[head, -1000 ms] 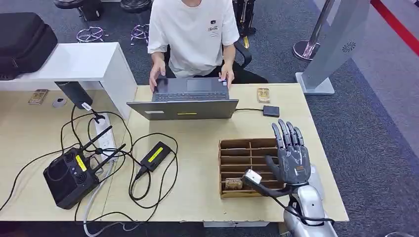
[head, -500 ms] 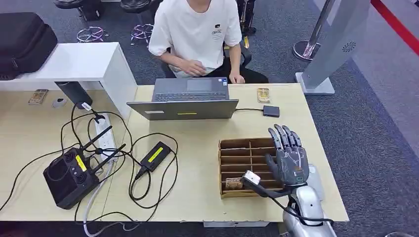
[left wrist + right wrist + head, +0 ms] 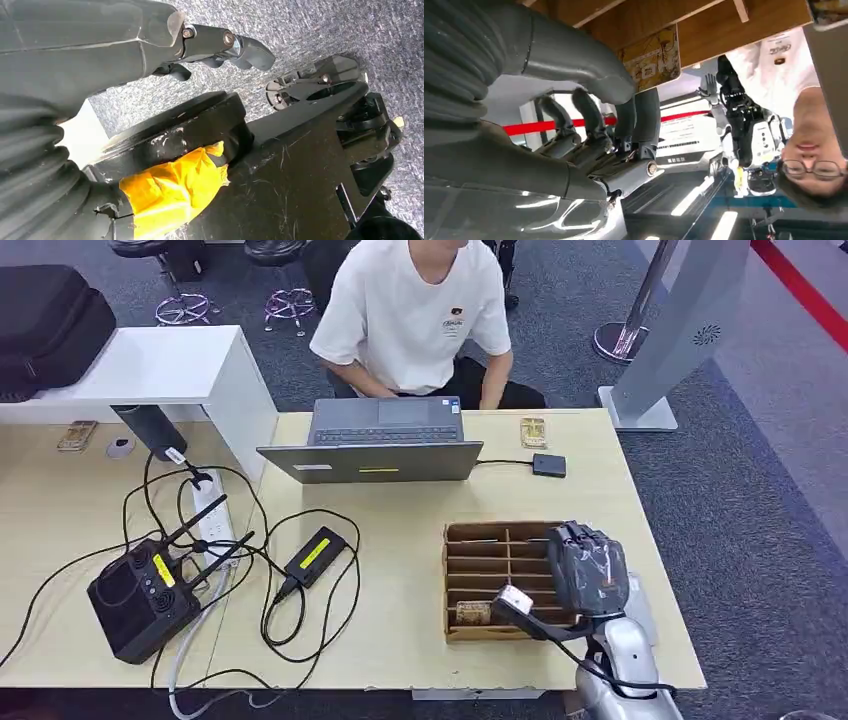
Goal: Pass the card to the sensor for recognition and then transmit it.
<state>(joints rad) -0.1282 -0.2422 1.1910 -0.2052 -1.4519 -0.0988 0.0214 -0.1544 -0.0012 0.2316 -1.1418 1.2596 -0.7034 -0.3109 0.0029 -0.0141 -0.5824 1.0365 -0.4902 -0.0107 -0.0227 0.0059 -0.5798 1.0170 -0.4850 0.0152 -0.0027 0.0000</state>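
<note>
My right hand hangs over the right side of the brown divided card box, fingers curled down. In the right wrist view its thumb and fingers close on the free edge of a yellow patterned card that still stands in a box slot. Another card lies in the box's near-left slot. The small black sensor sits on the table beyond the box, wired to the laptop. My left hand hangs beside my body over grey carpet, holding nothing.
A person in a white shirt sits behind the laptop. A loose card lies near the sensor. A black router, a power strip, an adapter and cables cover the left table. The table's right edge runs close by the box.
My right hand went from flat, fingers stretched upward, to fingers curled down over the box. The person took both hands off the laptop and leaned forward.
</note>
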